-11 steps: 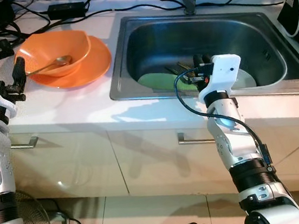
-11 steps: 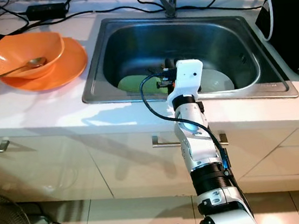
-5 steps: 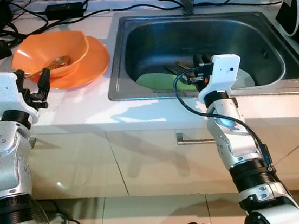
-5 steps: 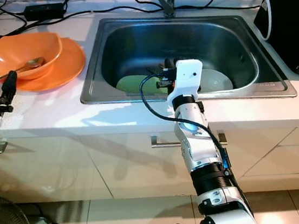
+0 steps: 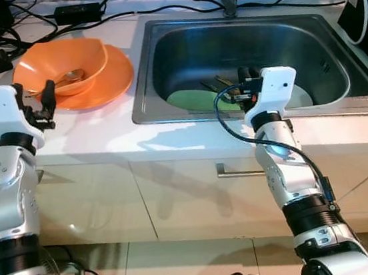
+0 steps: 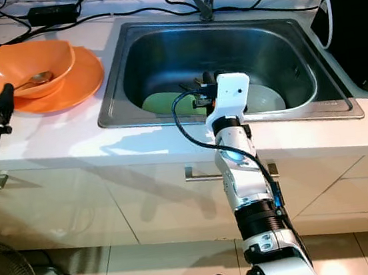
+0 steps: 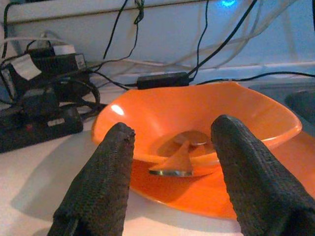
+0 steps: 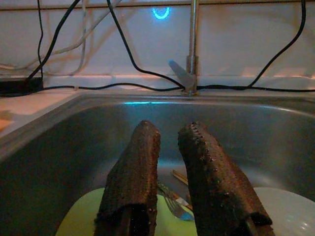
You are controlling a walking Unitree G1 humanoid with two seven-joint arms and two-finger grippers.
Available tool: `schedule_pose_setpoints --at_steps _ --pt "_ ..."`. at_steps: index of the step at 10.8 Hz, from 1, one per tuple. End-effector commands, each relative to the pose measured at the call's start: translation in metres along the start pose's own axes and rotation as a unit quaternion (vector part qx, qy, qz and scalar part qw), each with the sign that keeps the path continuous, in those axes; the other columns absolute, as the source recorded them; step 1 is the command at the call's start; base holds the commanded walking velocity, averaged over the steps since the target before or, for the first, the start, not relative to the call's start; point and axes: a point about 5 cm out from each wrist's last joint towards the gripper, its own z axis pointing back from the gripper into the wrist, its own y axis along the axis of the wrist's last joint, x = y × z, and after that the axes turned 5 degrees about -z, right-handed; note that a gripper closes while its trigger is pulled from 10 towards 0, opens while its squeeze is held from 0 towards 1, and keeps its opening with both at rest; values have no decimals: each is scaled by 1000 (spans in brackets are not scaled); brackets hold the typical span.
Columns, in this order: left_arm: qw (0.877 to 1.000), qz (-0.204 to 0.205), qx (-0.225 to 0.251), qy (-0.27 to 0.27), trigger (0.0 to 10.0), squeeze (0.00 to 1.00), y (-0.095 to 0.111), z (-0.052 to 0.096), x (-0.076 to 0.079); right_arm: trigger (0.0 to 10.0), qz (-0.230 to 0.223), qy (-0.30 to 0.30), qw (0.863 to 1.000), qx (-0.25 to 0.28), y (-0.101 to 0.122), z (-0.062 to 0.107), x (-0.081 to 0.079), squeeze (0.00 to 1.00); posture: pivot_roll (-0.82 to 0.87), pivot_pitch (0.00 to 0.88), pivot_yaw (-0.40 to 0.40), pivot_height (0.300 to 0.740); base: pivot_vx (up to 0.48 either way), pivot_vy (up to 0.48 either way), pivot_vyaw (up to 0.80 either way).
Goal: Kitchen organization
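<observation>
Orange squarish bowl [image 5: 62, 64] with a metal spoon [image 5: 63, 79] in it sits on an orange plate [image 5: 106, 80] on the white countertop [image 5: 96, 131], at nine o'clock from the stainless steel sink [image 5: 143, 89]. At the bowl's seven o'clock hovers the left gripper [image 5: 40, 105], fingers [image 7: 96, 184] apart, aimed at the spoon without touching it. The right gripper [image 8: 170, 177] hangs over the sink's front edge, fingers nearly together, above a green plate [image 5: 189, 100], a white plate [image 8: 290, 211] and loose cutlery [image 8: 172, 196].
</observation>
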Motion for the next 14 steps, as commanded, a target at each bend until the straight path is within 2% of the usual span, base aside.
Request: schedule_pose_setpoints --at_steps 1,2,3,4,11,14 --pt "1000 10 2 1 10000 0 0 -3 4 10000 -1 -3 1000 2 0 0 3 0 105 107 -36 740 0 0 0" --pt "1000 28 0 -4 10000 0 -4 -5 10 10000 0 -4 1000 2 0 0 3 0 100 104 -37 740 0 0 0" --pt "999 37 2 -9 9529 0 -3 -6 15 10000 1 -4 1000 3 0 0 4 0 98 104 -37 740 0 0 0" --pt "999 38 4 -15 0 0 -2 -8 19 10000 2 -5 1000 3 1 0 5 0 97 106 -36 740 0 0 0" --pt "999 32 9 -11 0 0 0 -13 21 10000 1 -6 1000 3 1 -1 4 0 101 101 -37 740 0 0 0" --pt "999 16 31 -12 0 0 12 -16 24 10000 1 -5 1000 3 0 -1 4 0 102 98 -38 740 0 0 0"
